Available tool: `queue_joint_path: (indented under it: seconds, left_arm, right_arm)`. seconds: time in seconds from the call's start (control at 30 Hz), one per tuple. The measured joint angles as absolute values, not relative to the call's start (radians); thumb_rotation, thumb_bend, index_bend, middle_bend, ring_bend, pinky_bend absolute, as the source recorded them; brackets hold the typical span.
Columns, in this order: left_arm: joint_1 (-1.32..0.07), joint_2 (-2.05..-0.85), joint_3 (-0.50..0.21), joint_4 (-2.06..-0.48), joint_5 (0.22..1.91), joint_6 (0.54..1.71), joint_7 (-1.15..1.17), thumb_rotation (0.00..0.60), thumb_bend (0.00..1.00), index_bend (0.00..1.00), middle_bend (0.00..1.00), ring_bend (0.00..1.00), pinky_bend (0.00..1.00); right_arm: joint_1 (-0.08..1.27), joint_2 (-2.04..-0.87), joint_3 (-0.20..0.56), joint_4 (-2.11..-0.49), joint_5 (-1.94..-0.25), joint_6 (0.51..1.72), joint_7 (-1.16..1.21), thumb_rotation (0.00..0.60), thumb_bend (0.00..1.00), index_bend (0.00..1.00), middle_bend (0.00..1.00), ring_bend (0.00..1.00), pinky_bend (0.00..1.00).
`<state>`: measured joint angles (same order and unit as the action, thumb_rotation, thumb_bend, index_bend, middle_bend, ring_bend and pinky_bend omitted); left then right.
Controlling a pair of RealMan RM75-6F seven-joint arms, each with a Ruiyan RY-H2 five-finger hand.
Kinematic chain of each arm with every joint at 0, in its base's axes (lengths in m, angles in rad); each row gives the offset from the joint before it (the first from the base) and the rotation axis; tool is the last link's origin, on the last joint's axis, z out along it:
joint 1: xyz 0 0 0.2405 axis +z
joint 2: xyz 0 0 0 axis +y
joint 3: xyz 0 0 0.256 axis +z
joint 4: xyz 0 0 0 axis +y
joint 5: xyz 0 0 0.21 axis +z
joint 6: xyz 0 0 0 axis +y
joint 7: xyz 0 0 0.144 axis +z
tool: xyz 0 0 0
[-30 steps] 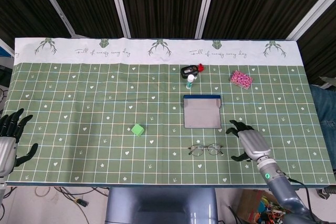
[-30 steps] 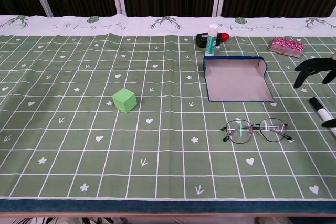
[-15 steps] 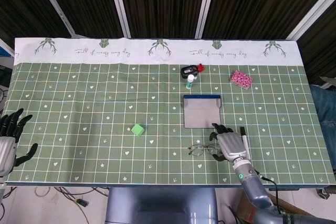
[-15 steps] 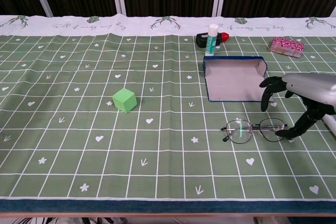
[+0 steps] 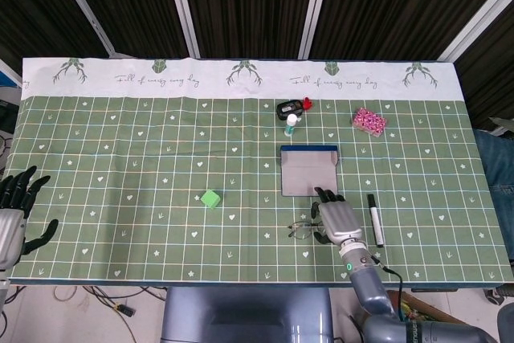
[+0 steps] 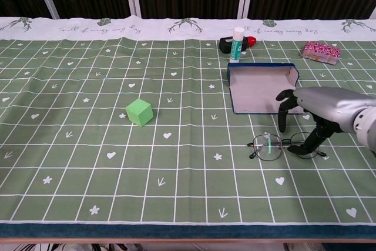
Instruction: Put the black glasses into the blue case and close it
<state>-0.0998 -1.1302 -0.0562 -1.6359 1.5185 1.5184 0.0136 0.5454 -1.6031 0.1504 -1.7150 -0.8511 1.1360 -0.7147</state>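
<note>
The black glasses (image 5: 303, 230) (image 6: 268, 147) lie flat on the green cloth just in front of the open blue case (image 5: 309, 171) (image 6: 262, 90), whose grey inside faces up. My right hand (image 5: 336, 218) (image 6: 320, 107) hovers over the right lens with fingers (image 6: 282, 117) spread and curved downward. Its thumb reaches down to the right rim, and nothing is gripped. That lens is partly hidden in the head view. My left hand (image 5: 16, 208) is held open above the table's far left edge.
A black marker (image 5: 374, 219) lies right of my right hand. A green cube (image 5: 210, 198) (image 6: 139, 111) sits mid-table. Behind the case stand a glue stick (image 6: 237, 44), a black-and-red item (image 5: 291, 107) and a pink box (image 6: 320, 52).
My right hand moved left from the table's right side to above the glasses' right lens, uncovering the marker. The glasses, case and left hand stayed put.
</note>
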Motion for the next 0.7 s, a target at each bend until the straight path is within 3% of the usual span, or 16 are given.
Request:
queue_joint_path:
  seconds: [0.7]
  left_arm:
    - [-0.101,-1.131,-0.058,-1.636,1.515,1.516,0.018,0.6,0.31,0.11,0.0,0.0,0.0]
  right_arm:
    - [0.571,-1.644,0.142,-1.68,-0.828,1.158,-0.721,0.6,0.41,0.56,0.1,0.13,0.21]
